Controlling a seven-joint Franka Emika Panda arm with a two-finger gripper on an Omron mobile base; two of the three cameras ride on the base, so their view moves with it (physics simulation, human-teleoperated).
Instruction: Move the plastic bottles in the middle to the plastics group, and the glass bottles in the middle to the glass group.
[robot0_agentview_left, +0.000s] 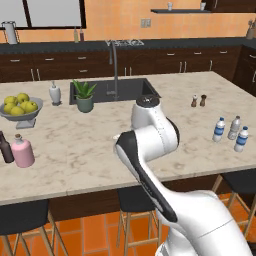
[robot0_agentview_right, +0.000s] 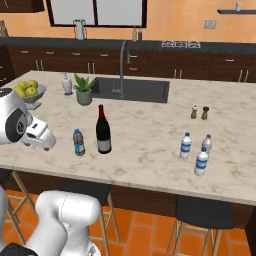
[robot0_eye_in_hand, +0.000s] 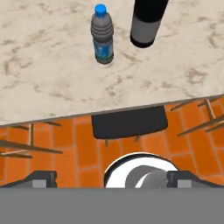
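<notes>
Marble island counter (robot0_agentview_right: 150, 150) with the near edge running left to right above bar stools (robot0_agentview_right: 202, 212) and an orange tile floor. Standing upright in the middle of the counter, near that edge, are the dark wine bottle (robot0_agentview_right: 103, 131) with red neck foil and, just beside it on its left, a dark-tinted water bottle (robot0_agentview_right: 78, 142) with a blue cap; both long axes are vertical, caps up, and the two are apart, not touching. In the hand view the water bottle (robot0_eye_in_hand: 102, 40) and the wine bottle's base (robot0_eye_in_hand: 146, 24) sit well back from the counter edge. Open counter lies on both sides of the pair. To the right stands the plastics group (robot0_agentview_right: 196, 151) of three small clear bottles; to the far left the glass group, a pink flask (robot0_agentview_left: 22, 151) beside a small dark brown bottle (robot0_agentview_left: 5, 147). A bowl (robot0_agentview_left: 20, 116) holds yellow fruit. The gripper (robot0_eye_in_hand: 112, 181) hangs off the counter edge above the floor, fingers spread wide and holding nothing.
</notes>
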